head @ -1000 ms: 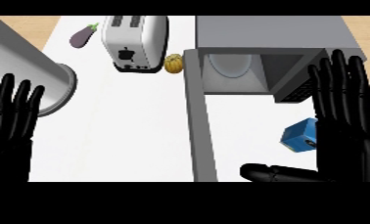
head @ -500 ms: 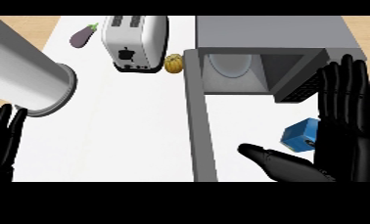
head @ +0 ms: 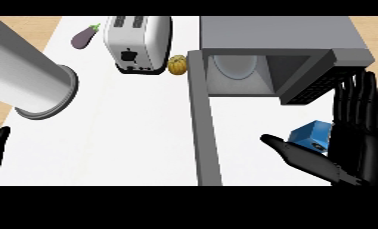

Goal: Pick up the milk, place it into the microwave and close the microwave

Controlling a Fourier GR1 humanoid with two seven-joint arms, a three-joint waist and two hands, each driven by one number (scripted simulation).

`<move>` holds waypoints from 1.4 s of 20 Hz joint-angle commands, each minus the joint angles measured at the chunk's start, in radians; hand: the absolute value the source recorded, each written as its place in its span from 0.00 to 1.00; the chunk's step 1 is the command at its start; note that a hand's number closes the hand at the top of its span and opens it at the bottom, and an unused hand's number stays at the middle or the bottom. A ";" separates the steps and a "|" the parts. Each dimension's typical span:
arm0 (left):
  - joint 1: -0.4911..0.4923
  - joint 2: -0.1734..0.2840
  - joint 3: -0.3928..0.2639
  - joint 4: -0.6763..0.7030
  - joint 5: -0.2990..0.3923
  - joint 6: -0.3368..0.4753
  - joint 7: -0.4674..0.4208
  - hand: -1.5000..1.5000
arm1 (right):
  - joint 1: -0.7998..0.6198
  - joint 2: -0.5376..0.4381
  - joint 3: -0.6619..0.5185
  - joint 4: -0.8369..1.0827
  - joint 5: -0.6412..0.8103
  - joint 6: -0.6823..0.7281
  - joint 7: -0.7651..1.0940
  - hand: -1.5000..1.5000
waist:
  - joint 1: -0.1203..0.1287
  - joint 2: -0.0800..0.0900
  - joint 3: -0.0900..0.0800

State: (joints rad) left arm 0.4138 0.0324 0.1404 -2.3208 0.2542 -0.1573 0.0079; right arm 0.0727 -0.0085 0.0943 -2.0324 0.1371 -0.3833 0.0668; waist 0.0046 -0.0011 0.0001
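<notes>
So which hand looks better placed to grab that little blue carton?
The right hand: its open fingers and thumb already flank the milk by the open microwave. The left hand barely shows at the far edge.

The microwave [head: 280, 38] cavity stands open, with a white plate [head: 235, 66] on its floor and free space above the plate. The open door [head: 204, 123] extends toward the viewer and walls off the counter [head: 133, 123] at left. The toaster [head: 137, 43] and a small yellow item [head: 176, 65] stand beside the door hinge.
</notes>
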 commanded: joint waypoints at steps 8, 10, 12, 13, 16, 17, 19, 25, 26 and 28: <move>0.099 -0.032 -0.025 -0.064 -0.022 -0.028 -0.021 0.00 | 0.113 -0.008 -0.137 0.148 -0.128 0.051 -0.189 0.00 | -0.001 0.000 0.000; 0.073 -0.015 0.047 -0.023 0.045 -0.062 -0.029 0.00 | 0.168 0.006 -0.159 0.207 -0.152 0.067 -0.287 0.00 | -0.003 0.000 0.000; 0.114 -0.032 -0.005 -0.048 -0.003 -0.065 -0.048 0.00 | 0.172 -0.006 -0.166 0.203 -0.139 0.073 -0.289 0.00 | -0.001 0.000 0.000; 0.064 -0.032 -0.010 0.013 -0.027 -0.052 -0.063 0.00 | 0.157 0.008 -0.190 0.288 -0.167 0.072 -0.348 0.00 | -0.003 0.001 0.000; 0.103 -0.032 0.010 -0.087 0.032 -0.049 0.000 0.00 | 0.177 0.008 -0.187 0.309 -0.177 0.098 -0.382 0.00 | 0.000 0.000 0.000; 0.072 -0.028 0.003 -0.091 0.000 -0.047 0.018 0.00 | 0.177 0.003 -0.205 0.322 -0.188 0.114 -0.401 0.00 | -0.002 0.000 0.000; 0.110 -0.032 -0.017 -0.034 -0.013 -0.055 -0.063 0.00 | 0.230 -0.032 -0.238 0.307 -0.228 0.169 -0.406 0.00 | -0.003 0.000 0.000; 0.167 -0.032 -0.028 -0.046 0.001 -0.073 -0.106 0.00 | 0.210 -0.012 -0.233 0.465 -0.191 0.191 -0.551 0.00 | 0.001 0.000 0.000; 0.076 -0.032 -0.025 0.014 -0.024 -0.053 -0.094 0.00 | 0.169 -0.051 -0.277 0.452 -0.240 0.222 -0.511 0.00 | -0.003 0.000 0.000; 0.141 -0.032 -0.012 0.050 0.000 -0.104 -0.160 0.00 | 0.161 -0.040 -0.255 0.477 -0.204 0.208 -0.533 0.00 | 0.000 0.000 0.000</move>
State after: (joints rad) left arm 0.5405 0.0024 0.1138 -2.3277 0.2483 -0.2243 -0.0923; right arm 0.2469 -0.0393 -0.1569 -1.5919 -0.0780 -0.1891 -0.4386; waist 0.0039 -0.0011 0.0003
